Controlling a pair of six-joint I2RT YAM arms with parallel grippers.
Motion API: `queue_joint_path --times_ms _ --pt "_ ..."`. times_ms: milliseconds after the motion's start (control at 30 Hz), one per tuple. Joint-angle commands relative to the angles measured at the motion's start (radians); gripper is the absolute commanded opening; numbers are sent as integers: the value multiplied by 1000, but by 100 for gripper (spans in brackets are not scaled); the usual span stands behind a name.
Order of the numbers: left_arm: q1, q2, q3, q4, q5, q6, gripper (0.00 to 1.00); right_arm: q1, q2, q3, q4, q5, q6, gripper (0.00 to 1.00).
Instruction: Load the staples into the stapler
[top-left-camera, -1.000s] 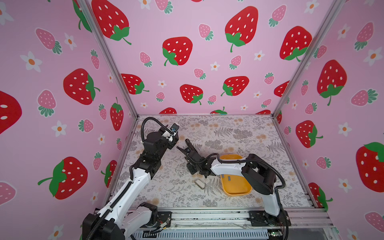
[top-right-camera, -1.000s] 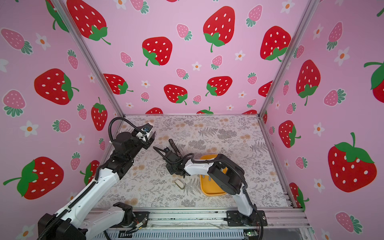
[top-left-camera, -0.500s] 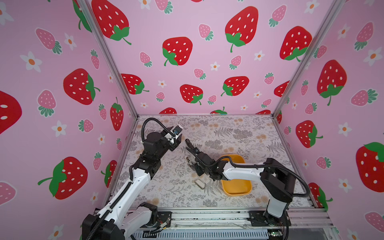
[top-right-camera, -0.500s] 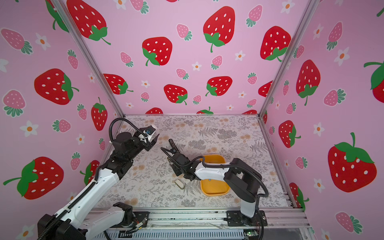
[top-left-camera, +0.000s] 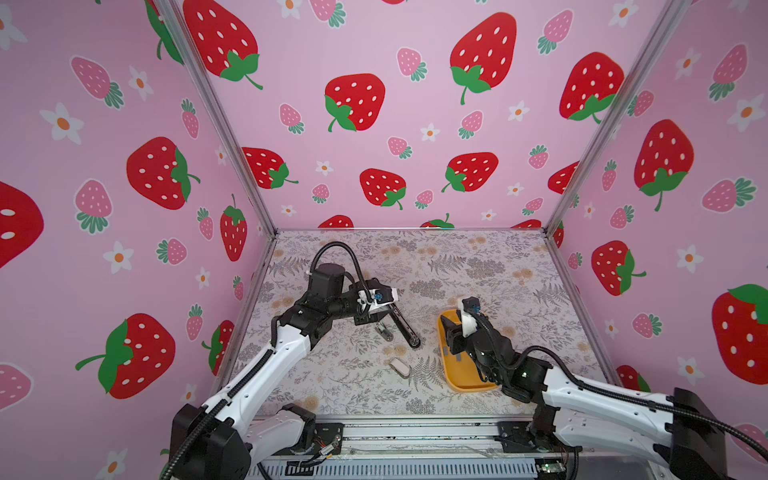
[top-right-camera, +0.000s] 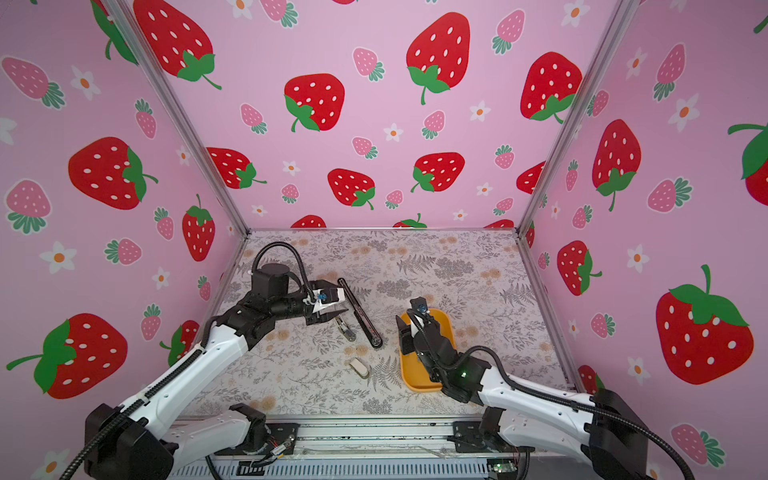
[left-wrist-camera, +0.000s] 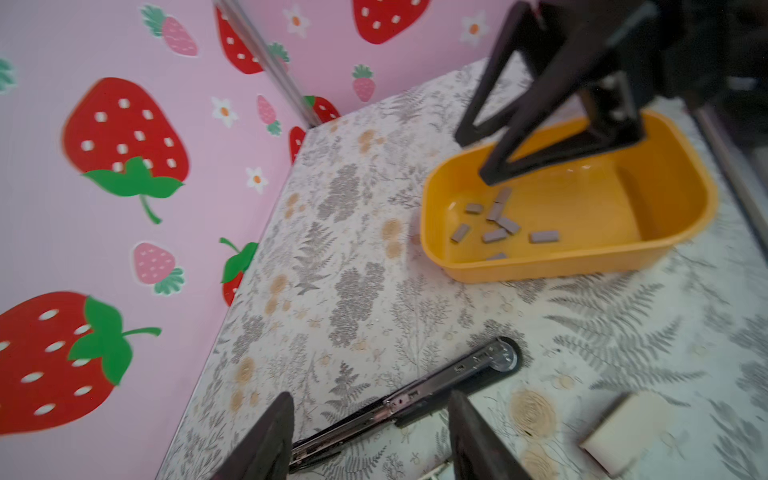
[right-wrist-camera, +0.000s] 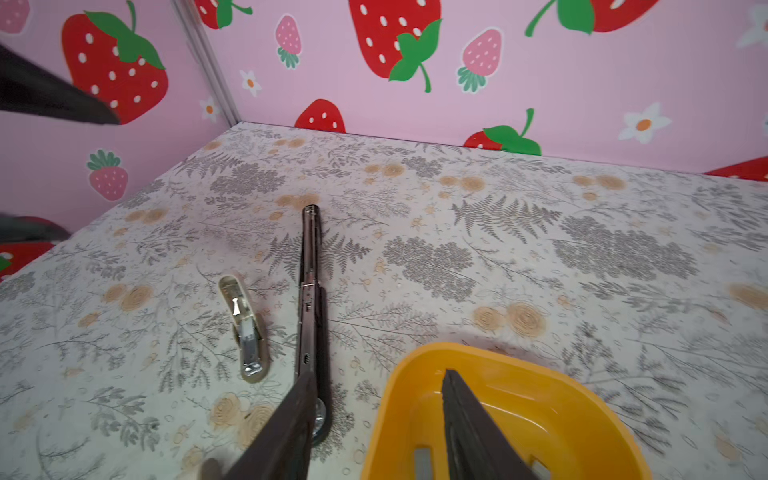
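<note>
The black stapler (top-left-camera: 404, 325) lies opened out flat on the floral table, its metal channel facing up (left-wrist-camera: 436, 390) (right-wrist-camera: 309, 291). My left gripper (top-left-camera: 374, 318) (left-wrist-camera: 372, 399) hangs open just above the stapler's far half, a finger on each side and nothing gripped. Several short grey staples (left-wrist-camera: 496, 224) (top-left-camera: 451, 353) lie loose in the yellow tray (top-left-camera: 469, 388). Over the tray's near-left end my right gripper (top-left-camera: 451, 332) (right-wrist-camera: 378, 376) is open and empty. Both fingers are held up over the tray.
A small stubby white-topped object (top-left-camera: 384, 331) (right-wrist-camera: 245, 328) lies beside the stapler on its left. Another (top-left-camera: 400, 368) (left-wrist-camera: 623, 428) lies nearer the front edge. Pink strawberry walls close in the table on three sides.
My right gripper has drawn back from the stapler to above the yellow tray, and its jaws have spread wider. The left gripper has shifted a little toward the stapler.
</note>
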Motion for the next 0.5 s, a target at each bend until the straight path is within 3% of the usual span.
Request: queue_joint_path --times_ms 0,100,167,333,467 --pt "-39 53 102 -333 162 274 61 -57 -149 -50 -30 62 5 51" --pt "-114 103 137 -488 120 411 60 -62 -272 -94 -72 5 -41 51" --pt "-198 132 137 -540 19 463 61 -69 -337 -116 -103 41 -27 55" --pt "-355 228 131 -586 -232 446 57 -75 -424 -135 -130 27 -17 57" --pt "-434 296 129 -576 -319 426 56 -75 -373 -119 -128 5 -13 56"
